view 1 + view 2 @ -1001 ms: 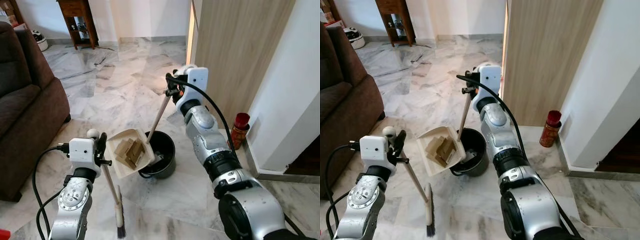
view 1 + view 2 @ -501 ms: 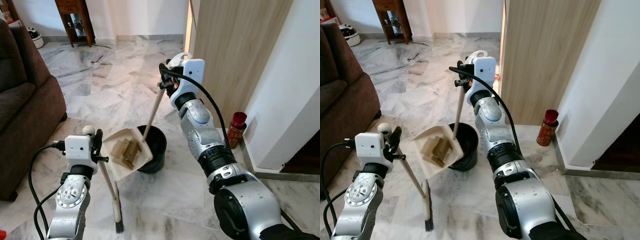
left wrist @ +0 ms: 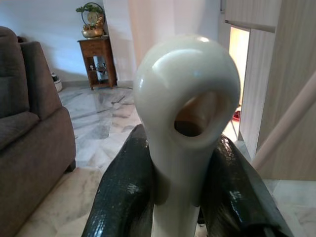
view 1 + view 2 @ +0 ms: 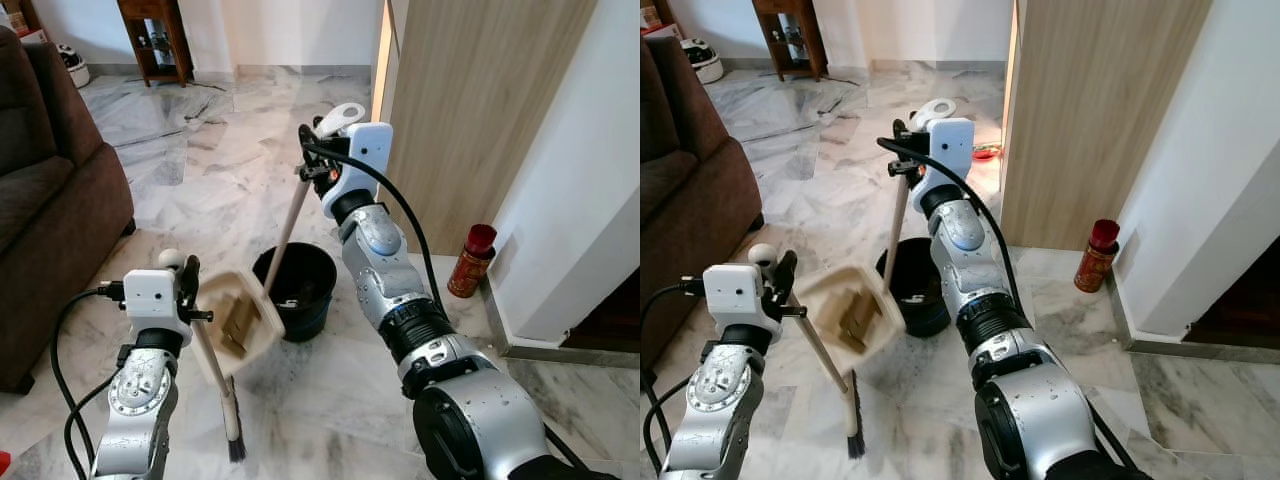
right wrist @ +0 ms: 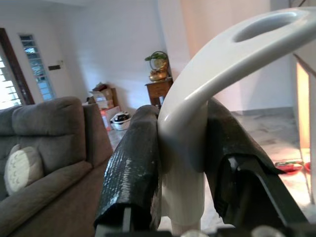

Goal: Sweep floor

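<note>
Beside the black bin (image 4: 296, 290), the right end effector (image 4: 318, 172) clamps the dustpan (image 4: 238, 318) handle, the left end effector (image 4: 188, 292) clamps the broom (image 4: 222, 390); the blocks (image 4: 856, 317) may spill onto the floor (image 4: 210, 170) if tipped short.

A home living room: brown sofa (image 4: 50, 180), marble floor (image 4: 220, 150).

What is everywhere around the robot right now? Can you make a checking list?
Surface: marble floor, pale with grey veins.
Job's things: dustpan tilted, brown debris inside, beside black bin; broom bristles down at floor.
Clutter: red bottle by the wall.
Grippers: left gripper shut on broom handle; right gripper shut on dustpan handle.
Cables: black cable looping from left wrist.
Surroundings: brown sofa, wooden side table, wood panel.
</note>
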You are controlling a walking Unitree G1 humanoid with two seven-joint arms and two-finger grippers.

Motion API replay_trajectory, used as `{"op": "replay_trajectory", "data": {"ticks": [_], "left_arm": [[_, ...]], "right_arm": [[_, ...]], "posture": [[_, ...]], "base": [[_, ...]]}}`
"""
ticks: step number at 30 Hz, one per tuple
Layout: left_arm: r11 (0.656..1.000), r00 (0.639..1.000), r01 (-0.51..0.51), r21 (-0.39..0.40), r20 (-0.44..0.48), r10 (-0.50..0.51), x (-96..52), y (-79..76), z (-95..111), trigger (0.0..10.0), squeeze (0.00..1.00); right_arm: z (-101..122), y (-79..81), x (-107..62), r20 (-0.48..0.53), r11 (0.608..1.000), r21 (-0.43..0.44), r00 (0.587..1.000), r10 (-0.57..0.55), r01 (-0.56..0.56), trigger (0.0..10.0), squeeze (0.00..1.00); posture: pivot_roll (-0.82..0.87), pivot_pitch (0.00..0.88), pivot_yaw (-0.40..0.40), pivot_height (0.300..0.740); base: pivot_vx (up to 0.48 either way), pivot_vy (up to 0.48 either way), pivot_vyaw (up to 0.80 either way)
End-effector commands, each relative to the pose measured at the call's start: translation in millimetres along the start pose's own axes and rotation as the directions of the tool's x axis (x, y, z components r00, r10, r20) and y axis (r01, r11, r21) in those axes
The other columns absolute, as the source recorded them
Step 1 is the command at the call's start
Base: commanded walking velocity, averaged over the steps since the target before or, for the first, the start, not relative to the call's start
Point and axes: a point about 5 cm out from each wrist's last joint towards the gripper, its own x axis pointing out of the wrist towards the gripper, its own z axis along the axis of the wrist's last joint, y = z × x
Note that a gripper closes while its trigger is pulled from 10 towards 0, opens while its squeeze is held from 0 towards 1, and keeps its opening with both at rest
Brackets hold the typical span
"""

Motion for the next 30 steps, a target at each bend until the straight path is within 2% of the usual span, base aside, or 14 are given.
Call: {"op": "replay_trajectory", "data": {"ticks": [1,13,20,24,30], "left_arm": [[0.999,0.995,-0.014,0.034,0.102,0.010,5.9,3.4,21.1,10.0,0.00],[1.000,0.993,-0.006,0.029,0.117,0.002,9.1,-0.2,24.2,10.0,0.00],[0.999,0.992,-0.007,0.035,0.127,0.003,11.0,1.5,26.6,10.0,0.00],[0.999,0.992,-0.006,0.036,0.128,0.001,11.0,1.3,27.2,10.0,0.00],[0.999,0.992,-0.006,0.036,0.128,0.001,11.0,1.3,27.2,10.0,0.00]], "right_arm": [[33.1,5.8,6.7,0.162,1.000,0.007,0.987,0.011,-0.013,10.0,0.00],[59.5,2.4,6.8,0.293,0.998,0.054,0.955,-0.046,0.031,10.0,0.00],[63.6,9.3,0.5,0.349,1.000,0.010,0.937,0.004,-0.008,10.0,0.00],[73.3,9.7,-6.6,0.433,0.999,-0.045,0.901,0.007,0.014,10.0,0.00],[73.3,9.7,-6.6,0.433,0.999,-0.045,0.901,0.007,0.014,10.0,0.00]], "posture": [[0.01,0.000,0.013,0.740],[0.01,0.000,0.017,0.740],[0.01,0.000,0.019,0.740],[0.01,0.000,0.023,0.740],[0.01,0.000,0.023,0.740]], "base": [[0.000,0.000,0.00],[0.000,0.000,0.00],[0.000,0.000,0.00],[0.000,0.000,0.00],[0.000,0.000,0.00]]}}
